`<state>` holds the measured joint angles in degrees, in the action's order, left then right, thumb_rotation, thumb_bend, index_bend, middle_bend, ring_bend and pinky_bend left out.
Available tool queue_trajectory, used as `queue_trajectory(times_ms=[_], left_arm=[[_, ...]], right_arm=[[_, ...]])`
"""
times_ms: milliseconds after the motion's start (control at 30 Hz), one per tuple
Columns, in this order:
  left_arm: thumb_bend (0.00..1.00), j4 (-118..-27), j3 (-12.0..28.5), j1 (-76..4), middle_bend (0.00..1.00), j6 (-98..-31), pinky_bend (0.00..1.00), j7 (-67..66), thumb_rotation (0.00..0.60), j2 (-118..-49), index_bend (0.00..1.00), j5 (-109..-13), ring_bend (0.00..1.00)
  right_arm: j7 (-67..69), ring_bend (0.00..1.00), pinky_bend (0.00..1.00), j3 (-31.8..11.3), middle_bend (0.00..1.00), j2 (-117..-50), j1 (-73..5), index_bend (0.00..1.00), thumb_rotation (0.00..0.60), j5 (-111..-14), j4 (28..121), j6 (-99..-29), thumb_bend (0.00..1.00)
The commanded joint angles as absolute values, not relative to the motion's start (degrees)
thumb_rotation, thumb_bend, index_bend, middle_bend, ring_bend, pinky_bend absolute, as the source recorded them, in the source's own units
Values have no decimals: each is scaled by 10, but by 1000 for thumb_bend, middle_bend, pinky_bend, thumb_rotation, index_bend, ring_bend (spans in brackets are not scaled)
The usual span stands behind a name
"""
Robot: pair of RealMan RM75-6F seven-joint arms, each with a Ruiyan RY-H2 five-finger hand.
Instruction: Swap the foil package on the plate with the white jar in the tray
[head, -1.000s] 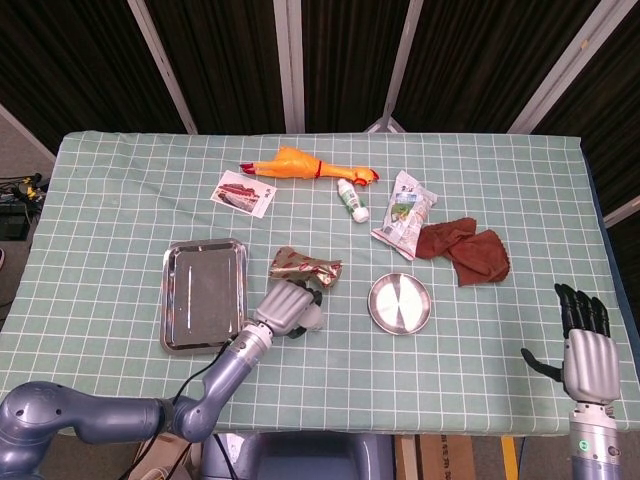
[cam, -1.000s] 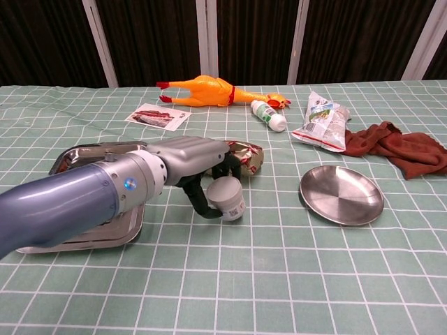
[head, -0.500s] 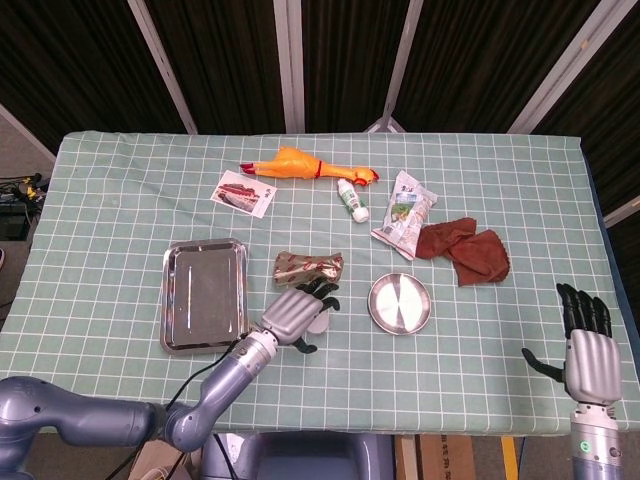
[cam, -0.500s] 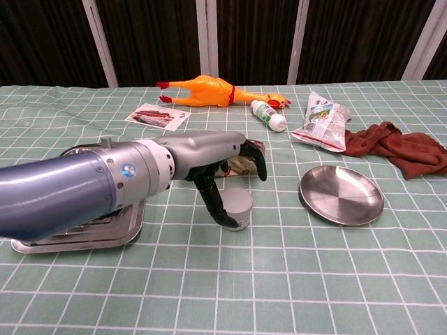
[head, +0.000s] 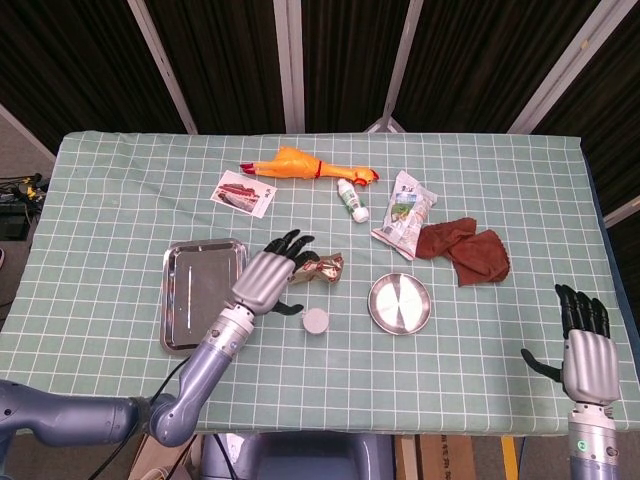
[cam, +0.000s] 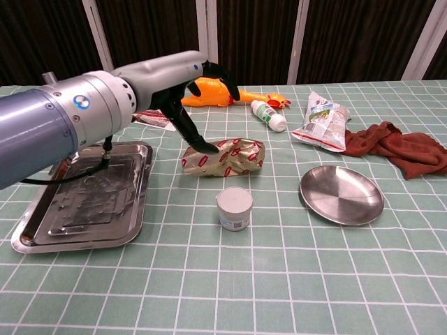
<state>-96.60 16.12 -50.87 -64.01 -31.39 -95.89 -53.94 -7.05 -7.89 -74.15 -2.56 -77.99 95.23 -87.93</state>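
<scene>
The small white jar (cam: pixel 234 208) stands on the table (cam: pixel 293 279) between the rectangular steel tray (cam: pixel 49 230) and round steel plate (cam: pixel 341 193); the crinkled foil package (cam: pixel 225 156) lies just behind it. Both transfers remain. The left hand (cam: pixel 183 89) hovers, fingers spread, holding nothing. Only the head view shows the right hand (head: pixel 585 345), fingers apart and empty.

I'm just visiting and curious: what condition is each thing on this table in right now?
White jar: upright on the cloth, untouched.
Foil package: lying on the cloth.
Tray: empty.
Plate: empty.
Left robot hand: open, raised.
Right robot hand: open, idle.
Small bottle: lying down.
</scene>
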Motion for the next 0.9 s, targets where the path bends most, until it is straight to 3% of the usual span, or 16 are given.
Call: queue_trajectory(times_ms=[33,267,700,900], left_arm=[[102,-936,177,-517,67,-647,106,-339,600,-976,257,-486,0],[66,-862,203,-541,66,-614,106,-326,600,-1012,246,-431,0],[52,-710,210,-587,78,-539,109,-311,600,-1077,233,-391,0],[82,-641,212,-604,125,-502,186,-281,600,-1111,241,-399,20]], right_arm=[[-71,78,0,-78,102,-741,-25,43,600,-781,953,-879,153],[-77,77,0,-76,102,-743,-26,42,600,-779,949,-873,153],[-85,77,0,-88,102,-754,-35,43,600,-750,930,-854,153],[-77,77,0,-94,102,-754,-36,43,600,-741,931,-852,153]])
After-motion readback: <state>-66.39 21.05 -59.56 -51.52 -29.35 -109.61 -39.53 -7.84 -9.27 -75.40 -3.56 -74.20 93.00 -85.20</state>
